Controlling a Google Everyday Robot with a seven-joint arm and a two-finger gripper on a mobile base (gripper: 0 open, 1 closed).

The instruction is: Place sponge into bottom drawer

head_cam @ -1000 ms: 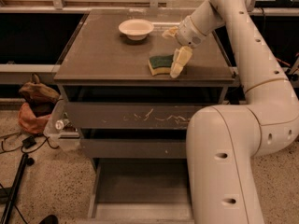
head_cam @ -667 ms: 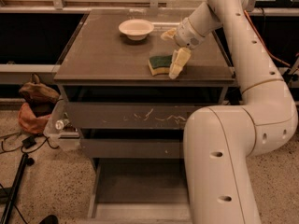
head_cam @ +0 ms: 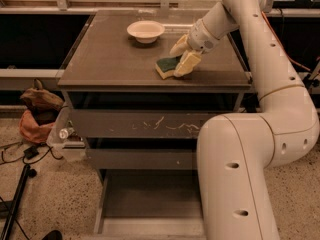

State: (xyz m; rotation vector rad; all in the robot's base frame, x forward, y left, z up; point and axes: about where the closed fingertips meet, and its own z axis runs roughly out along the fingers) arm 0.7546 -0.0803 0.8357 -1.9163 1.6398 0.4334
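The sponge (head_cam: 166,66), yellow with a dark green top, lies on the cabinet top near its front edge. My gripper (head_cam: 182,55) is over the sponge's right end, with its fingers apart. The near finger (head_cam: 188,63) touches the sponge's right end and the far finger (head_cam: 178,45) stands behind it. The sponge still rests on the surface. The bottom drawer (head_cam: 150,199) is pulled out at floor level below, and its flat floor is bare. My arm hides its right part.
A round white bowl (head_cam: 145,30) stands at the back of the cabinet top (head_cam: 110,59). The scratched top drawer (head_cam: 140,124) and the plain middle drawer (head_cam: 140,159) are closed. A brown bag (head_cam: 40,109), cables and a tripod leg (head_cam: 17,199) are on the floor at left.
My gripper and the sponge have both shifted slightly left along the cabinet top. The bowl and the drawers have not moved.
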